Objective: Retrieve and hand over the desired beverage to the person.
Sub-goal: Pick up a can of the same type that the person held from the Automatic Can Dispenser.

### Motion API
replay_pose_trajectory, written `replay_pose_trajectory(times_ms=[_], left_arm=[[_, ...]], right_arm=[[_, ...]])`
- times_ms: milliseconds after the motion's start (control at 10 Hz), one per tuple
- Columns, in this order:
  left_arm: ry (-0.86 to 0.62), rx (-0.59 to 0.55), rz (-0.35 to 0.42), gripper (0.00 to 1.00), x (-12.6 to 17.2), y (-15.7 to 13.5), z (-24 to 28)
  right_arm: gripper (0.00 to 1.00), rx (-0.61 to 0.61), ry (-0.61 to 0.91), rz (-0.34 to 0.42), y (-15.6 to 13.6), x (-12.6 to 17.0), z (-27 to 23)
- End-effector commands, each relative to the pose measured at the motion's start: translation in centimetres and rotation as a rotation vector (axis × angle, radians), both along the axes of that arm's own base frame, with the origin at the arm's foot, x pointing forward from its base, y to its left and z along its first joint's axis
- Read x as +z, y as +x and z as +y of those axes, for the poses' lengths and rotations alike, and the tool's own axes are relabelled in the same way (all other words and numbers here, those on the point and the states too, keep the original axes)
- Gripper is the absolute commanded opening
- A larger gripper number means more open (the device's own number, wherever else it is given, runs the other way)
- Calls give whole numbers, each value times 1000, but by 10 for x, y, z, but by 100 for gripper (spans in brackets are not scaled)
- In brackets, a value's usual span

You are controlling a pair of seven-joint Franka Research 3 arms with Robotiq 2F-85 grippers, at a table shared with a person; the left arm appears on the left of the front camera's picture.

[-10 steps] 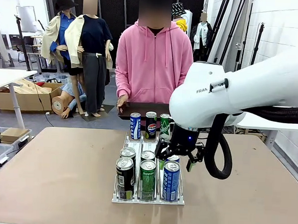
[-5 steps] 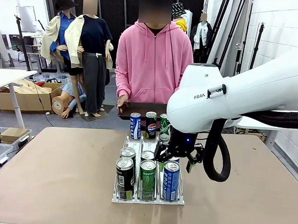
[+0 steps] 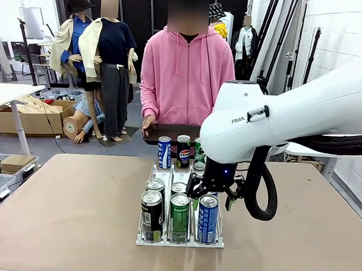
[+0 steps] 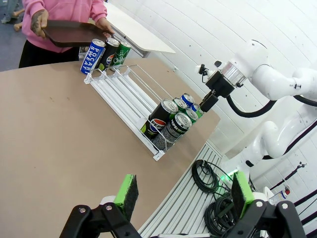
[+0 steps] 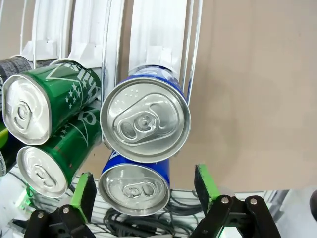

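Observation:
A white wire rack on the table holds several drink cans in three lanes. My right gripper hangs open over the right lane, just above the blue cans. In the right wrist view its green pads stand on either side of the front blue can without touching it, and a second blue can sits behind. The person in a pink hoodie stands at the far side holding a dark tray. My left gripper is open and holds nothing, well off to the side of the rack.
Green cans fill the middle lane and black cans the left one. Three more cans stand at the rack's far end near the tray. Bare brown tabletop lies on both sides. Cables lie on the ribbed metal platform beside the table edge.
My right arm has drifted slightly left and its gripper has sunk a little toward the blue cans. Both grippers stay open; the person and the cans have not moved.

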State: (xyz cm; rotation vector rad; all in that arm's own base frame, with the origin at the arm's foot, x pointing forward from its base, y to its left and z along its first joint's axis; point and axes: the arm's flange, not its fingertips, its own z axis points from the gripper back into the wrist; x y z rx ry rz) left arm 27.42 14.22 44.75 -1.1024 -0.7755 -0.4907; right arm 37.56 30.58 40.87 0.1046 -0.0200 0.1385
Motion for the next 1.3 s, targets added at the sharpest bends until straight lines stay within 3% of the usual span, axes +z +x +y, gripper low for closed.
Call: replay_pose_trajectory(times_ms=[0,300,700,1200], left_arm=[[-14,0,-10,100,2,-2,1],[-14,0,-10,100,2,-2,1],[-14,0,-10,100,2,-2,1],[-14,0,-10,100,2,-2,1]], right_arm=[[100,-12,-30,-19,3,2,11],[88,-4,-28,-6,5,2,12],[58,-1,-26,8,6,3,11],[1,7,-15,55,10,-4,10]])
